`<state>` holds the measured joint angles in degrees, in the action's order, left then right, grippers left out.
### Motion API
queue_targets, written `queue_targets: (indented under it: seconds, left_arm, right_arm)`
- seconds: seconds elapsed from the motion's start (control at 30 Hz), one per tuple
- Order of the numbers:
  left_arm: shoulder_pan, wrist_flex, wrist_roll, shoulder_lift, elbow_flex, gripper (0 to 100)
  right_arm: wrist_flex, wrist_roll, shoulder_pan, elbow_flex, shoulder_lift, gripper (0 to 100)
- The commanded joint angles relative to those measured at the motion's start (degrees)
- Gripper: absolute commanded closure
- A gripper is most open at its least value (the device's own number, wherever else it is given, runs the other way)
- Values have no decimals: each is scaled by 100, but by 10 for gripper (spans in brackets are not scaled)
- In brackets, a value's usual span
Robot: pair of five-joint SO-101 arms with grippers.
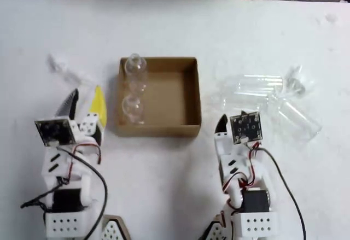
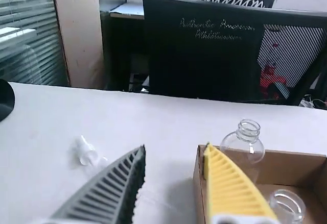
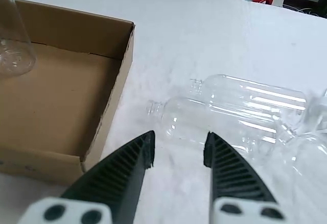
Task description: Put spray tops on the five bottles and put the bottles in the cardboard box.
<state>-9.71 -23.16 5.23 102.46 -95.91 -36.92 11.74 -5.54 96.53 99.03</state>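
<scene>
The cardboard box (image 1: pixel 186 95) sits mid-table. Two clear bottles stand along its left side, the far one (image 1: pixel 135 68) and the near one (image 1: pixel 133 109), both with bare open necks (image 2: pixel 249 128). My left gripper (image 1: pixel 86 91) hovers open and holding nothing just left of the box, its yellow finger (image 2: pixel 227 183) by the box wall (image 2: pixel 291 162). A small clear spray top (image 2: pixel 87 152) lies on the table beyond it. Right of the box, my right gripper (image 3: pixel 179 150) is open, pointing at several clear bottles (image 3: pixel 219 117) lying on their sides.
The lying bottles (image 1: pixel 260 84) spread toward the table's right edge, with another clear piece (image 1: pixel 295 84) among them. A black chair (image 2: pixel 219 45) stands behind the table's far edge. Bare white table lies in front of the box.
</scene>
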Motion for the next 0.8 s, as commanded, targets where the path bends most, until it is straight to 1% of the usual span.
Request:
queue_targets:
  seconds: [0.0,0.13,0.2,0.33,0.53,0.6,0.7,0.77]
  left_arm:
    - [-84,70,70,295,9,824]
    - [-22,70,70,198,-9,824]
    - [145,35,62,198,-18,824]
    - [374,9,-343,198,-18,824]
    - [400,9,-369,189,-18,824]
    - [453,9,-369,189,-79,824]
    - [620,9,-404,189,-105,824]
    - [637,9,-413,189,-105,824]
  right_arm:
    - [-13,18,48,53,-48,854]
    - [-13,9,57,53,-40,854]
    - [57,9,66,53,-13,857]
    - [242,9,66,53,-57,857]
    - [277,-44,110,53,-4,854]
    - [479,-53,400,53,13,854]
    - [945,-53,1121,53,145,857]
    - [989,-53,1490,44,233,857]
